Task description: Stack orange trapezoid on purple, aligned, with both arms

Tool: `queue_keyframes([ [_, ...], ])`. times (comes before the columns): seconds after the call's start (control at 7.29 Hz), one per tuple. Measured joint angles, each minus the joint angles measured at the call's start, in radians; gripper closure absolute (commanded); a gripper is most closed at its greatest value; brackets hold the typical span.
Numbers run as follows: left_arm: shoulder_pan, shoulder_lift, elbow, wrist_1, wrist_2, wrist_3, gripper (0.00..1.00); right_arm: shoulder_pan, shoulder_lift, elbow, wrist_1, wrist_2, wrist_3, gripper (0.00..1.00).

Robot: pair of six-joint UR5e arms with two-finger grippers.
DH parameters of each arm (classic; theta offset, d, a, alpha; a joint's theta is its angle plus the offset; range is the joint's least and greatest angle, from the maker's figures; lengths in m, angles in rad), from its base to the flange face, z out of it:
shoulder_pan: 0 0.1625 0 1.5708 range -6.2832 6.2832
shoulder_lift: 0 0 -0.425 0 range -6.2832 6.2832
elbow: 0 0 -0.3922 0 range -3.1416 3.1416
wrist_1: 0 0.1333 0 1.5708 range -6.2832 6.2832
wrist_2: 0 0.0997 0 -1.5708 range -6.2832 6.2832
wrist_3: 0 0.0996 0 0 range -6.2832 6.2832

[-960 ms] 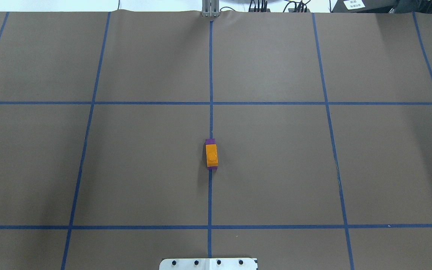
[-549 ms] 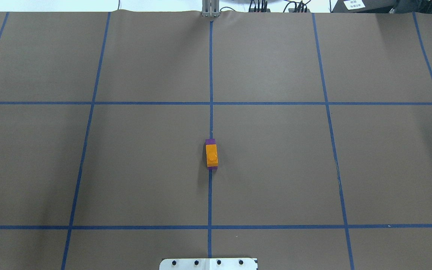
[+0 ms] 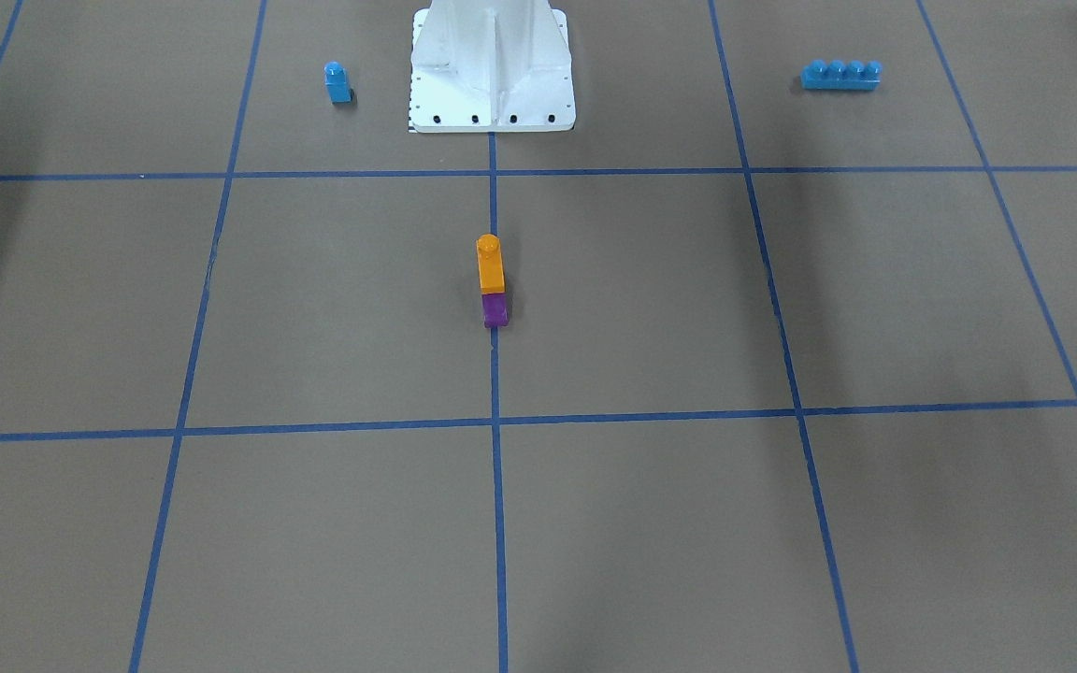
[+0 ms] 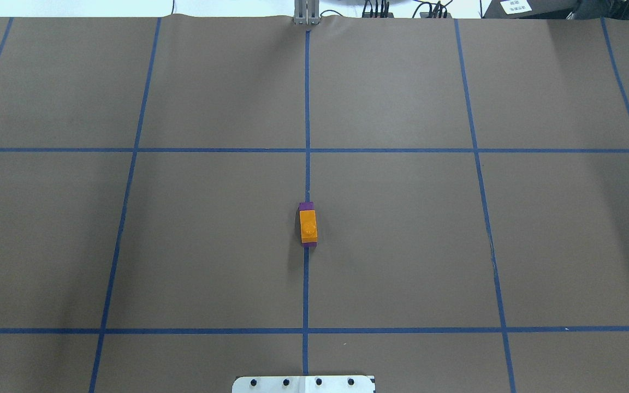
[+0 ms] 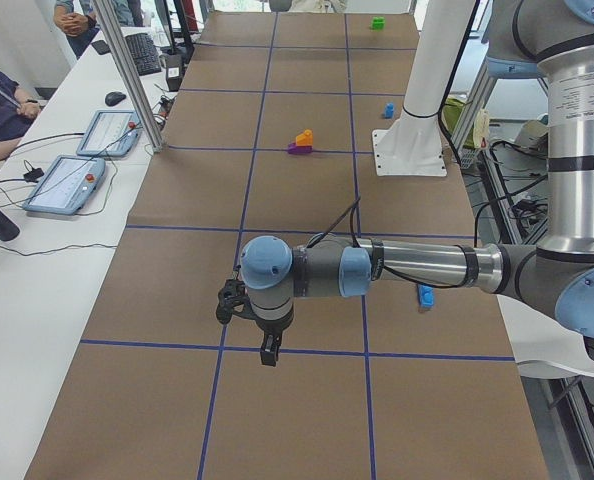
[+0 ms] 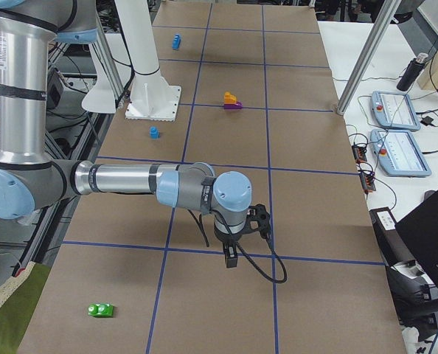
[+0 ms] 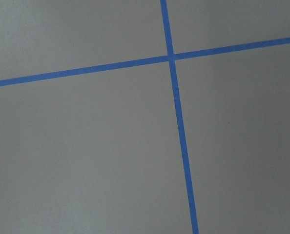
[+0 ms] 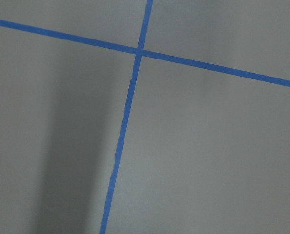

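Note:
The orange trapezoid [image 4: 308, 225] sits on top of the purple block [image 4: 307, 206] on the centre tape line, both lying along that line. In the front view the orange block [image 3: 490, 266] covers most of the purple block [image 3: 495, 309], whose near end shows. No gripper touches them. My left gripper [image 5: 267, 352] hangs far from the stack over a tape crossing at the table's left end. My right gripper [image 6: 230, 258] hangs over a crossing at the right end. Whether either is open or shut I cannot tell. Both wrist views show only brown table and blue tape.
A small blue single-stud block [image 3: 337, 82] and a long blue brick [image 3: 840, 74] lie either side of the white pedestal [image 3: 492, 65]. A green block [image 6: 101, 310] lies near the right end. Tablets [image 5: 75, 184] and seated operators are beside the table's far edge.

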Motion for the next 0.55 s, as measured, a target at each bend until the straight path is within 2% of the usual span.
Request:
queue_keyframes([
  [0.55, 0.054, 0.002, -0.001, -0.055, 0.097, -0.010, 0.00, -0.069, 0.007, 0.031, 0.014, -0.004, 0.125, 0.00],
])
